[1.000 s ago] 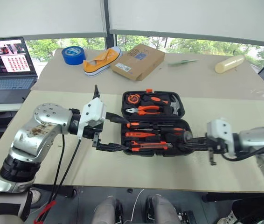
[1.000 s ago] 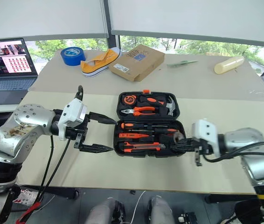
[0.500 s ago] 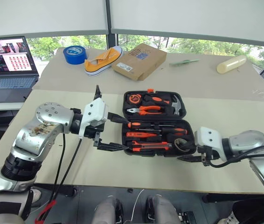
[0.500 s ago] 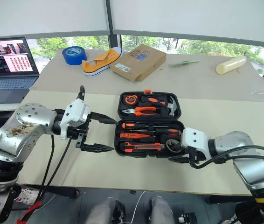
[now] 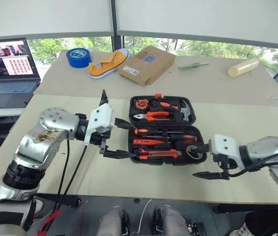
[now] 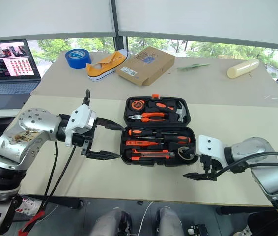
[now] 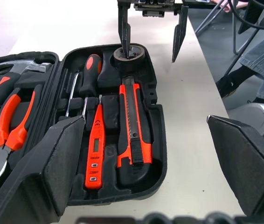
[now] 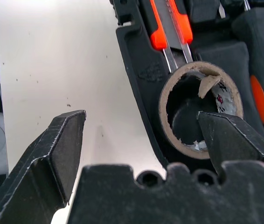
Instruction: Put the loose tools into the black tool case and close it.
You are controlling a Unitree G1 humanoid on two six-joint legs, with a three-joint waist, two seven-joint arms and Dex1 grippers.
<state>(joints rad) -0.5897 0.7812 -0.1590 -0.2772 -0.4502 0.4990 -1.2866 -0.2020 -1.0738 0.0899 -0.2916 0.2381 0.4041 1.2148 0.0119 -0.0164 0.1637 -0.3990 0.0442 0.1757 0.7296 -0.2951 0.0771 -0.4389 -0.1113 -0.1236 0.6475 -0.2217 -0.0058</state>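
Note:
The black tool case (image 5: 132, 129) lies open in the middle of the table. Its near half holds two black-and-orange screwdrivers (image 5: 161, 132), the slim red-orange tester (image 7: 94, 149), the utility knife (image 7: 133, 126) and the small grey tape roll (image 5: 194, 152) in the right corner. My right gripper (image 5: 202, 161) is open and straddles that corner. One finger dips into the roll's hole (image 8: 163, 109) and the other hangs outside over the table. At the case's left edge my left gripper (image 5: 123, 139) is open and holds nothing.
The case's far half holds pliers (image 5: 151, 116), a hammer and a tape measure. At the back of the table are a blue tape roll (image 5: 77, 57), a yellow shoe (image 5: 108, 63), a cardboard box (image 5: 146, 64) and a cream cylinder (image 5: 242, 67). A laptop (image 5: 6, 69) stands far left.
My right gripper has opened and let go of the grey tape roll, which now rests in the case's right corner. The hand moved slightly down. The left arm stayed still.

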